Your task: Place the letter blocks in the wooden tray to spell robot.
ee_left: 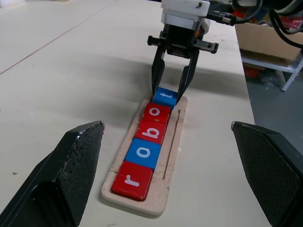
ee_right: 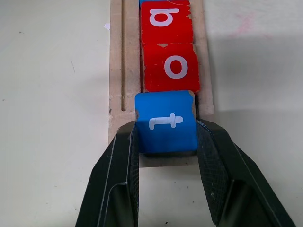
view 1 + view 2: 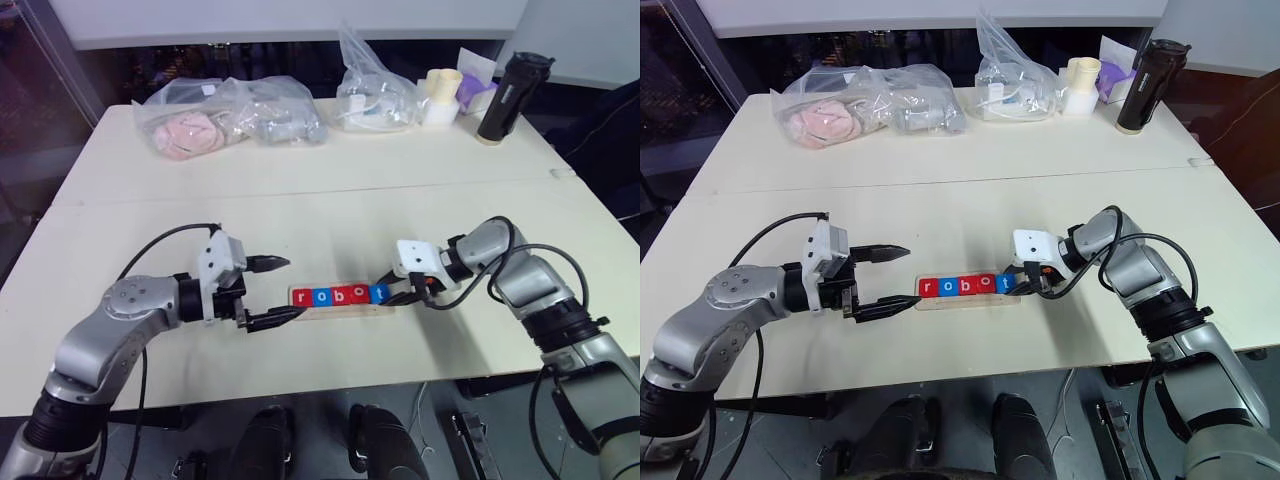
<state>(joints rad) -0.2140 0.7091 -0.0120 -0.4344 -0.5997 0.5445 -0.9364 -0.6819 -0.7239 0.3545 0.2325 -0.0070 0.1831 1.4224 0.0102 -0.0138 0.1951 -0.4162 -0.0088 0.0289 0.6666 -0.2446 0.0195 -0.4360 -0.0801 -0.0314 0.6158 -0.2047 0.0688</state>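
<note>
Near the front edge of the table point(image 3: 330, 190), we see the wooden tray point(image 1: 173, 142) holding all 5 letter blocks in a row, reading r, o, b, o, t. We judge the spelling done, with just the release of the last tile left. Our right gripper point(image 2: 166, 142) has its 2 fingers clamped on the blue t block point(image 2: 165, 122), 1 finger against each side, and the block sits at the tray's right end, touching the red o block point(image 2: 171, 67) beside it. Whether the t lies fully flat in the tray we cannot tell. Our left gripper point(image 3: 275, 290) hovers just beside the tray's left end with its fingers spread wide apart, holding nothing, and the red r block point(image 1: 132, 178) lies between and ahead of them.
</note>
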